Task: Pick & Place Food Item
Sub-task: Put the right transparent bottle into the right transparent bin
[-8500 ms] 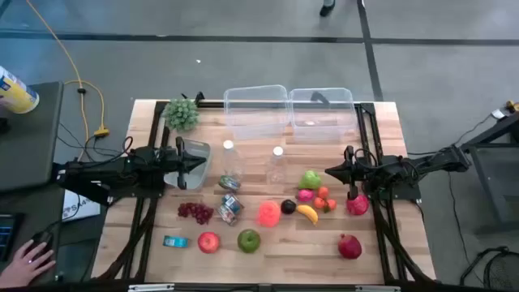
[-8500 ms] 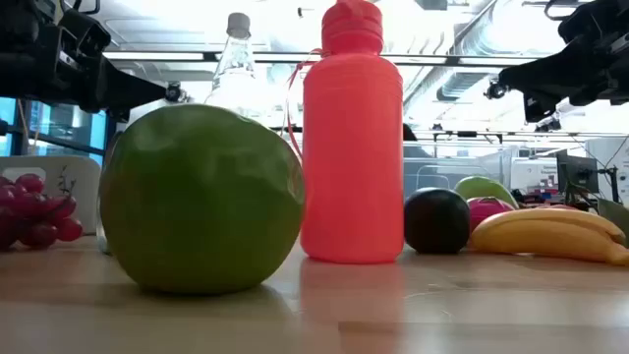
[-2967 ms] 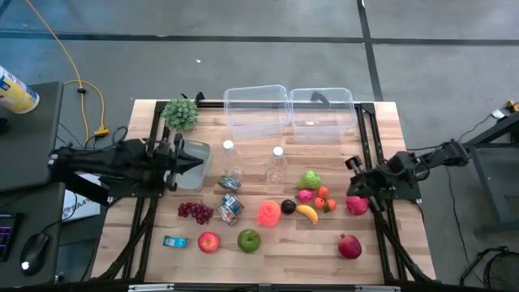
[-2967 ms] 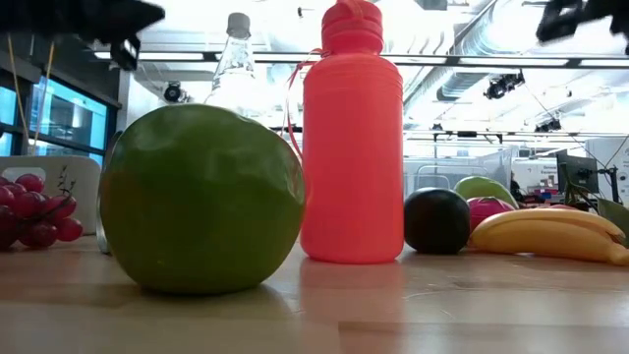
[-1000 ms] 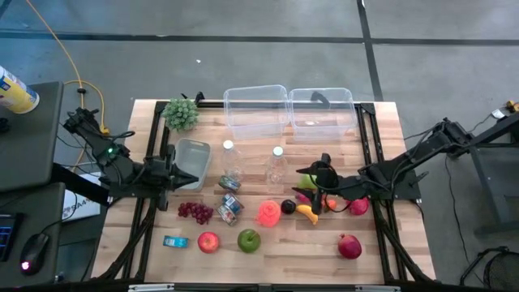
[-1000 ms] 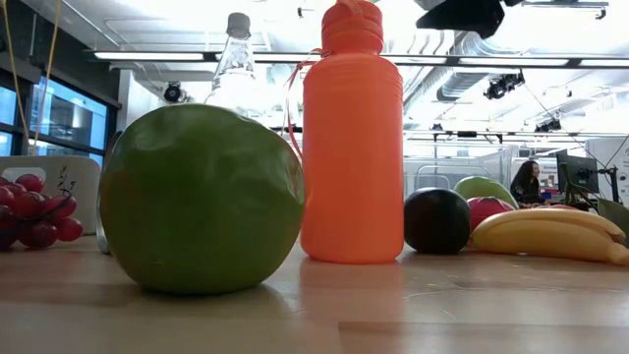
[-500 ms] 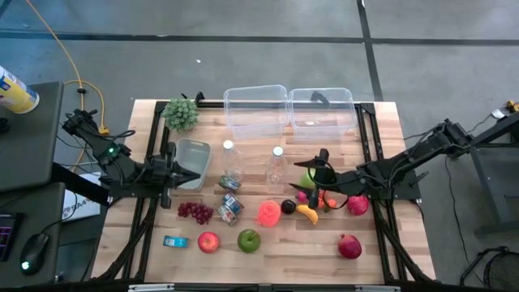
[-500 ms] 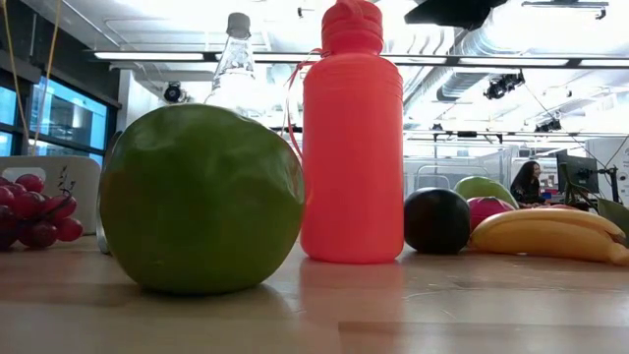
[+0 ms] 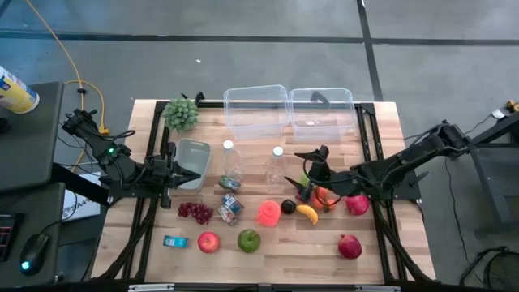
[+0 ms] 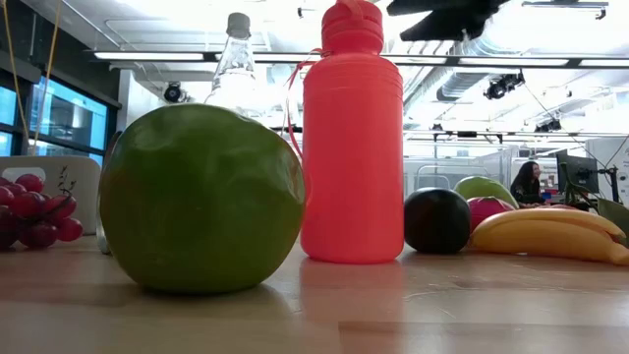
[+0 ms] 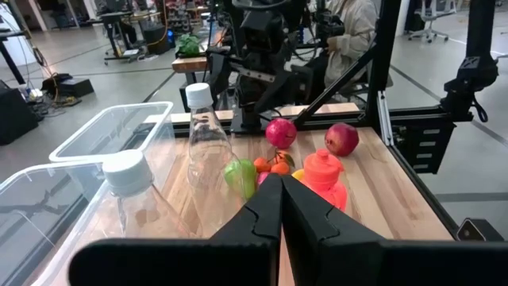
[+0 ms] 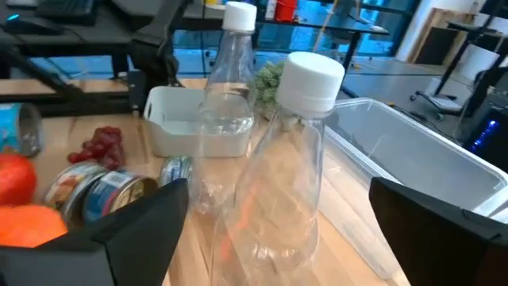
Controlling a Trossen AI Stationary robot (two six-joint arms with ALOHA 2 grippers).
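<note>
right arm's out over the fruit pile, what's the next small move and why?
Probably lower the right gripper onto the green fruit. Its fingers are spread wide and sit above the fruit cluster by the clear bottle, holding nothing. The left gripper waits shut beside the white tray.

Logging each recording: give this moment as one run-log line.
right gripper: open, over fruit cluster near green pear | left gripper: shut, waiting beside white tray | food item: none held

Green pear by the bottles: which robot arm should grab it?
Probably the right. The right gripper hangs open over the fruit pile, almost above the green pear. The left gripper waits shut far across the table, beside the white tray.
</note>
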